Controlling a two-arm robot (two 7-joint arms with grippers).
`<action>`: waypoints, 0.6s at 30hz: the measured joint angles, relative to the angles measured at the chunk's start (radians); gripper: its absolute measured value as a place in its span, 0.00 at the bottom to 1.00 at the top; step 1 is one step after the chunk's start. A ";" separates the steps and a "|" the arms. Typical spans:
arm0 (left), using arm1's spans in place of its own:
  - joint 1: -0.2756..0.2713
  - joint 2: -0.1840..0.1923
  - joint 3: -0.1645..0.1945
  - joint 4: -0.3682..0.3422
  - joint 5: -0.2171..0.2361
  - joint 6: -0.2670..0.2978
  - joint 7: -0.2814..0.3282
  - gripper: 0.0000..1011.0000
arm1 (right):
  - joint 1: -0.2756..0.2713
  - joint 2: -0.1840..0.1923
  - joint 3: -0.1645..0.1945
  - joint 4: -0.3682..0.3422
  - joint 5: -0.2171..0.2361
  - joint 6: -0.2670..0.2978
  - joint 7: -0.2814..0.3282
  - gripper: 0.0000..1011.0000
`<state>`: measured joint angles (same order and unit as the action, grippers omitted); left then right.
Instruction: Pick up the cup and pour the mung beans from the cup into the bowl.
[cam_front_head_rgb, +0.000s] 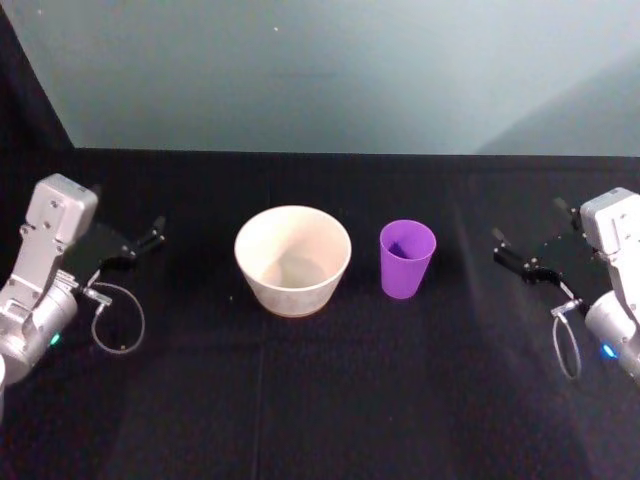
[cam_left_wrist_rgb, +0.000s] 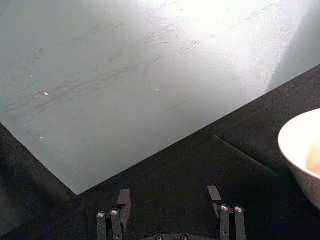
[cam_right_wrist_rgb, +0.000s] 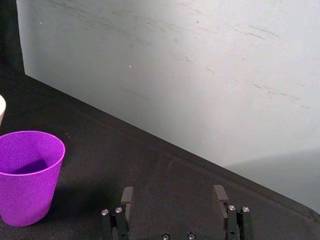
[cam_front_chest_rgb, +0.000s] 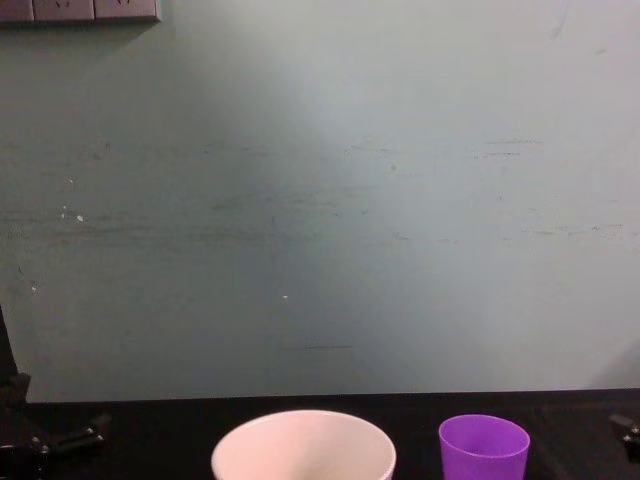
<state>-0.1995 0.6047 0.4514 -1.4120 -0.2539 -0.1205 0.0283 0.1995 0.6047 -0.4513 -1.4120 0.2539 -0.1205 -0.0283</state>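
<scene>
Tapered purple cup (cam_front_head_rgb: 407, 258), round wht bowl (cam_front_head_rgb: 293, 304)

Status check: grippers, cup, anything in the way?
Left gripper open, left of bowl. Right gripper open, right of cup. Cup upright, beside bowl, not touching. Nothing between right gripper and cup.
</scene>
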 joint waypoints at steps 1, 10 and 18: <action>0.000 0.000 0.000 0.000 0.000 0.000 0.000 0.99 | 0.000 0.000 0.000 0.000 0.000 0.000 0.000 0.99; 0.000 0.000 0.000 0.000 0.000 0.000 0.000 0.99 | -0.050 0.004 -0.008 -0.041 -0.021 0.018 0.024 0.99; 0.000 0.000 0.000 0.000 0.000 0.000 0.000 0.99 | -0.087 -0.002 -0.026 -0.078 0.006 0.016 0.120 0.99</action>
<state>-0.1995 0.6047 0.4514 -1.4120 -0.2539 -0.1205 0.0283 0.1129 0.6030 -0.4773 -1.4903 0.2598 -0.1041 0.0915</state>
